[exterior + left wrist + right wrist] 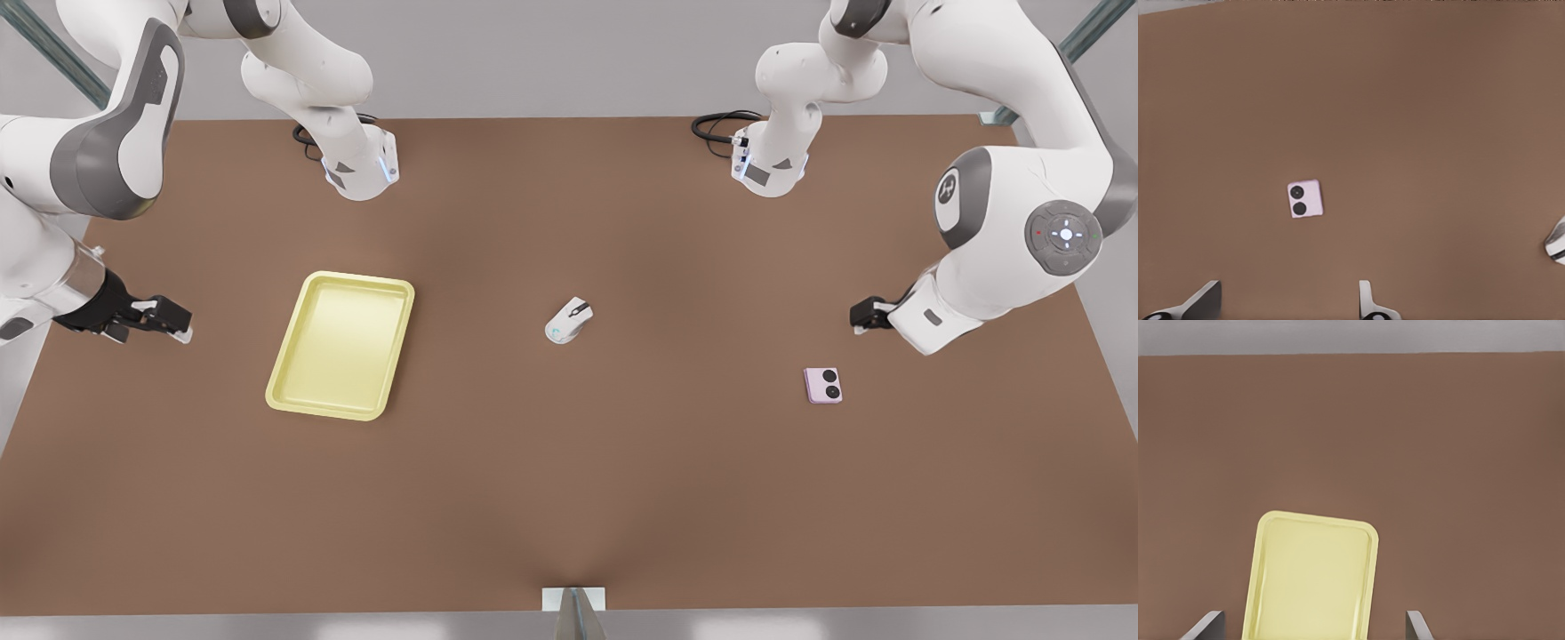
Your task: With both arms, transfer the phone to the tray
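The pale pink phone (822, 385) lies flat on the brown table toward the front view's right, its two black camera circles facing up. My left gripper (867, 313) hovers a little behind it, open and holding nothing. From the left wrist, the phone (1305, 199) sits ahead of my open left gripper (1286, 307). The pale yellow tray (342, 347) rests empty on the front view's left. My right gripper (173, 324) hangs open just left of it. Seen from the right wrist, the tray (1315, 573) lies ahead of my open right gripper (1311, 630).
A white computer mouse (569, 320) with a dark wheel lies mid-table between tray and phone; its edge also shows in the left wrist view (1557, 243). Two arm bases (360, 164) (769, 164) stand at the back edge with black cables.
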You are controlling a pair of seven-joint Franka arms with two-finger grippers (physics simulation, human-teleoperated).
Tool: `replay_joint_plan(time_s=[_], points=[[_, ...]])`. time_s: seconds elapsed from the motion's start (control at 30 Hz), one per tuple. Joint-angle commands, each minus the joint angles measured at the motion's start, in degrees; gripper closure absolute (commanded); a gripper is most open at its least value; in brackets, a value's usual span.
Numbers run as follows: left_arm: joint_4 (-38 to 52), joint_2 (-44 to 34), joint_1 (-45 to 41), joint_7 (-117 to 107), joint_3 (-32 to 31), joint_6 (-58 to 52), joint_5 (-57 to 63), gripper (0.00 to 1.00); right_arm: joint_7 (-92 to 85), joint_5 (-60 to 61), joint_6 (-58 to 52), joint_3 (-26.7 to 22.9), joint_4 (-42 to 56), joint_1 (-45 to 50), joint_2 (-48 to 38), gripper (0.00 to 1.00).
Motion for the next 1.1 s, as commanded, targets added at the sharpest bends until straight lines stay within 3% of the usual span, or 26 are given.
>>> replay_joint_plan(time_s=[0.0,0.1,0.27,0.43,0.73,1.07], points=[[-0.03,0.04,0.02,-0.32,-0.01,1.46,0.09,0.0,-1.6,0.12,0.78,-0.01,0.03,0.01,-0.07,0.0],[-4.6,1.53,-0.07,-1.46,0.08,7.07,-0.17,0.0,-1.6,0.03,0.78,-0.01,0.03,0.01,-0.07,0.0],[-25.6,1.18,-0.16,-4.98,3.24,35.46,-4.13,0.0,-1.6,0.03,0.87,-0.01,0.03,0.01,-0.07,0.0],[-38.0,2.67,0.01,-4.89,4.74,54.28,-4.3,0.0,-1.6,0.03,0.87,-0.01,0.03,0.01,-0.07,0.0],[-44.33,7.69,0.19,-4.63,6.85,64.38,-4.39,0.0,-1.6,0.03,0.87,-0.01,0.03,0.01,-0.07,0.0],[-44.42,13.14,1.6,1.7,7.46,67.2,-4.31,0.0,-1.6,0.03,0.87,-0.01,0.03,0.01,-0.07,0.0]])
